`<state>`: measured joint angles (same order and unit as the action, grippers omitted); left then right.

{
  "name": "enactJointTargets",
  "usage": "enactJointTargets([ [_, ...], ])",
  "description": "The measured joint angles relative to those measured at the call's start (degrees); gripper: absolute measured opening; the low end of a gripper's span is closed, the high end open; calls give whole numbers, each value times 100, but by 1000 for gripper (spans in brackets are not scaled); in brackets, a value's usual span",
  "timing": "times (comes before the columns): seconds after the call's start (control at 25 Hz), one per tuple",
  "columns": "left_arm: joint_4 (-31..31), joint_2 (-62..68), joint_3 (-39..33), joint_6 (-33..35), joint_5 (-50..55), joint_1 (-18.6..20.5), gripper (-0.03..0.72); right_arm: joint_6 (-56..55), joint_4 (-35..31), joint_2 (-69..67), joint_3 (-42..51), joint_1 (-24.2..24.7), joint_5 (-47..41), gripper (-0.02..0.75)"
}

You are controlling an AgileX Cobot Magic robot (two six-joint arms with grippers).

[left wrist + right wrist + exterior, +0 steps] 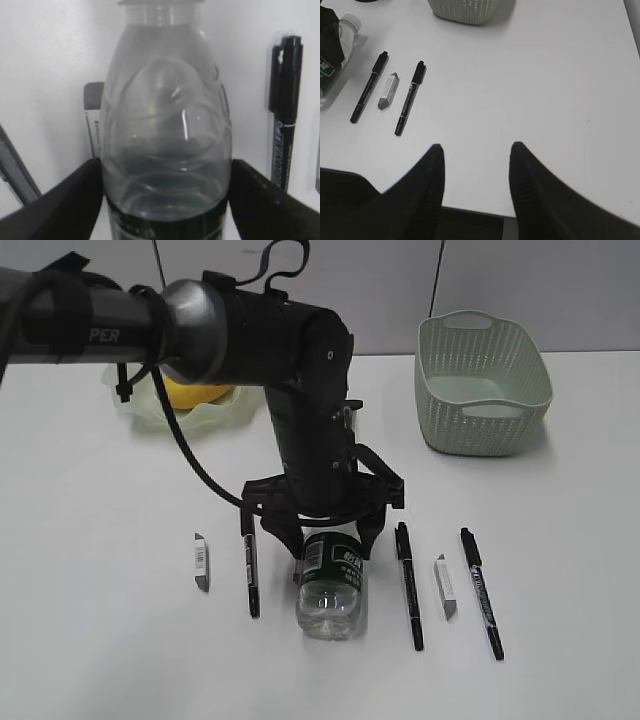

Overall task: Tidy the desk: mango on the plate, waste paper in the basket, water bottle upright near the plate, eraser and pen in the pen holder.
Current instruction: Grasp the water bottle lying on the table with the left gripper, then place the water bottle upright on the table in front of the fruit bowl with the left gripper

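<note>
The water bottle [328, 590] lies on its side at the front middle of the desk [100, 640]. My left gripper [329, 540] comes down over it, a finger on each side of its clear body [166, 150], not yet shut on it. The mango [195, 392] rests in the plate [170, 418] at the back left, behind my arm. Three pens [250, 575] [409, 585] [481, 590] and two erasers [201, 562] [445, 587] lie beside the bottle. The basket [483, 380] stands at the back right. My right gripper [476, 146] hangs open over the desk's edge, holding nothing. Waste paper and pen holder are out of view.
In the left wrist view a third eraser [92, 117] lies behind the bottle and a pen [285, 115] to its right. In the right wrist view two pens [369, 87] [410, 98] and an eraser [388, 91] lie left of bare white desk [545, 75].
</note>
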<state>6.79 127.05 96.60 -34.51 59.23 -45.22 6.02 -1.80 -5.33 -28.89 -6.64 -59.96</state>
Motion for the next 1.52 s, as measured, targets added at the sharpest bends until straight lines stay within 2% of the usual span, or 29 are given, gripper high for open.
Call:
enactJointTargets([
  [0.64, -60, 148, 2, 0, -74, 0, 585, -37, 20, 0, 0, 0, 5, 351],
  [0.88, -98, 168, 8, 0, -74, 0, 486, -82, 46, 0, 0, 0, 5, 351],
  [1.16, -154, 98, 8, 0, -122, 0, 486, -126, 85, 0, 0, 0, 5, 351],
  [1.32, -389, -279, -8, 0, -159, 0, 486, -130, 91, 0, 0, 0, 11, 351],
  [1.52, -1382, -1286, -8, 0, 120, 18, 486, -130, 98, 0, 0, 0, 11, 351],
])
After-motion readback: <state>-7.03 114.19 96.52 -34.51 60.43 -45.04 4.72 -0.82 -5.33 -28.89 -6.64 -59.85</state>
